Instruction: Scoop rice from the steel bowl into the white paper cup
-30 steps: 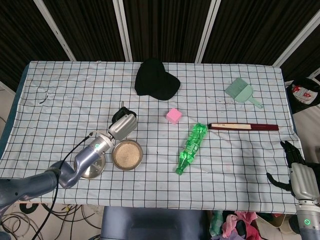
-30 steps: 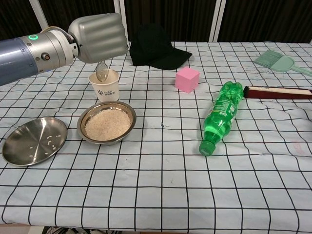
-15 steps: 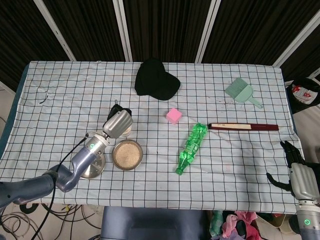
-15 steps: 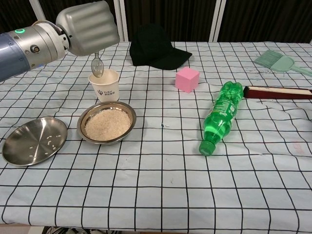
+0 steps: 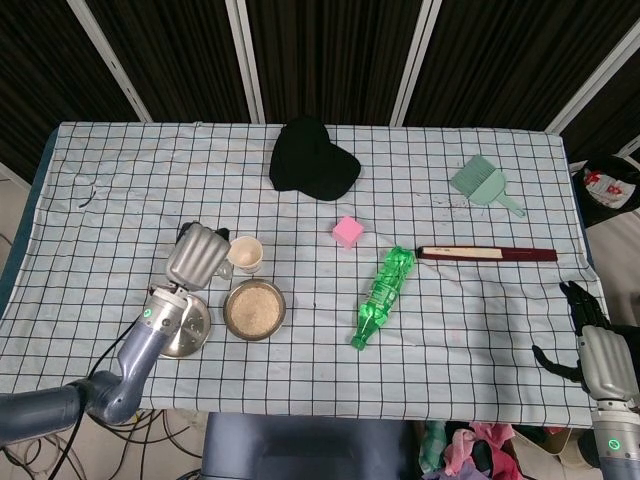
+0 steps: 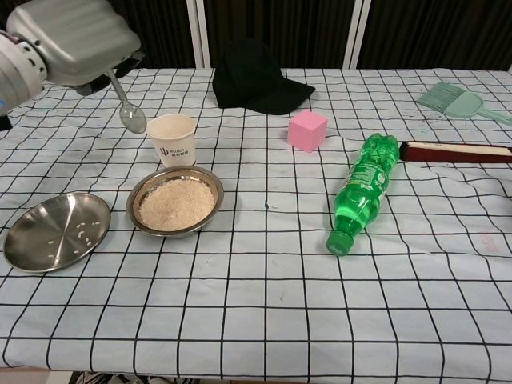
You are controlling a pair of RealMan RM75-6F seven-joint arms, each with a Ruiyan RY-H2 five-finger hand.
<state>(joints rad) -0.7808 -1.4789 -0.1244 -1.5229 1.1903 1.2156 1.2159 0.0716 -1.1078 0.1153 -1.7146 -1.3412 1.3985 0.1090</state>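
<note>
A steel bowl (image 6: 176, 202) (image 5: 255, 309) full of rice sits on the checked cloth. Just behind it stands the white paper cup (image 6: 172, 138) (image 5: 245, 254). My left hand (image 6: 72, 40) (image 5: 197, 256) hangs above the table to the left of the cup and holds a clear plastic spoon (image 6: 128, 112), whose bowl points down beside the cup's left rim. My right hand (image 5: 600, 355) rests off the table's right front corner, holding nothing, with its fingers apart.
A flat steel plate (image 6: 56, 230) with a few rice grains lies left of the bowl. A green bottle (image 6: 360, 190), pink cube (image 6: 307, 130), black cap (image 6: 254, 78), green brush (image 6: 456, 102) and dark red stick (image 6: 456, 152) lie further right.
My left hand has swung left with the spoon, away from above the cup to a spot beside its left rim. The right hand has not moved.
</note>
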